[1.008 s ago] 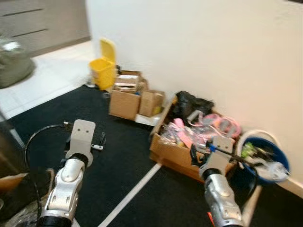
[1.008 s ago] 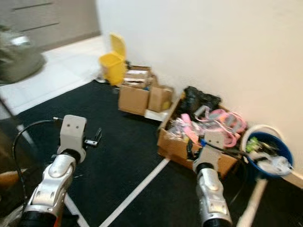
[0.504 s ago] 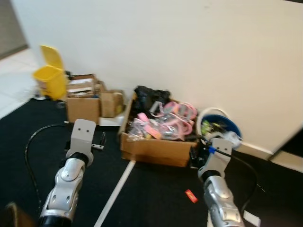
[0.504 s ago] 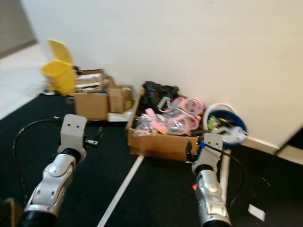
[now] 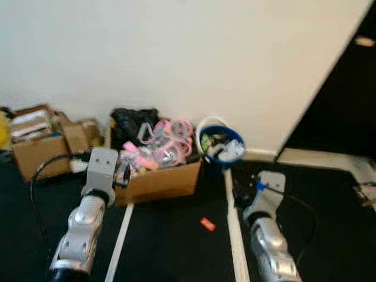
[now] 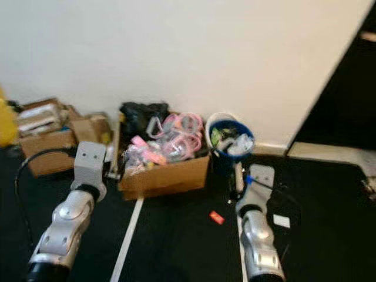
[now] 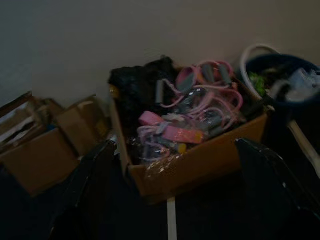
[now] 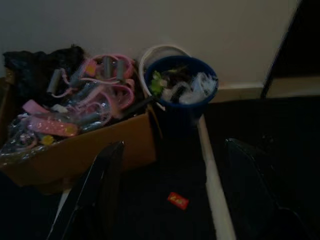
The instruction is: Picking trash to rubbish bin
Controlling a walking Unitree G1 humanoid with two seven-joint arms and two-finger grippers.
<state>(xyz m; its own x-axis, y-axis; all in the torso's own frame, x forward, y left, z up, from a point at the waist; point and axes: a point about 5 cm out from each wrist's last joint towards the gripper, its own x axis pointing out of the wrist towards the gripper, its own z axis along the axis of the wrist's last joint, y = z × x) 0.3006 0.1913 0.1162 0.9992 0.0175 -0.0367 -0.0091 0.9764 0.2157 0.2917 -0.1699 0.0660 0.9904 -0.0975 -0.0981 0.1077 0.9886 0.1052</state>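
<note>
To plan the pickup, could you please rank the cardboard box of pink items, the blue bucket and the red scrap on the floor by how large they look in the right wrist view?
Largest to smallest:
1. cardboard box
2. blue bucket
3. red scrap, by far the smallest

1. A small red scrap (image 5: 207, 224) lies flat on the black floor, near the bin and apart from it.
2. The blue bin (image 5: 221, 148) stands upright against the wall, stuffed with pale and green rubbish.
</note>
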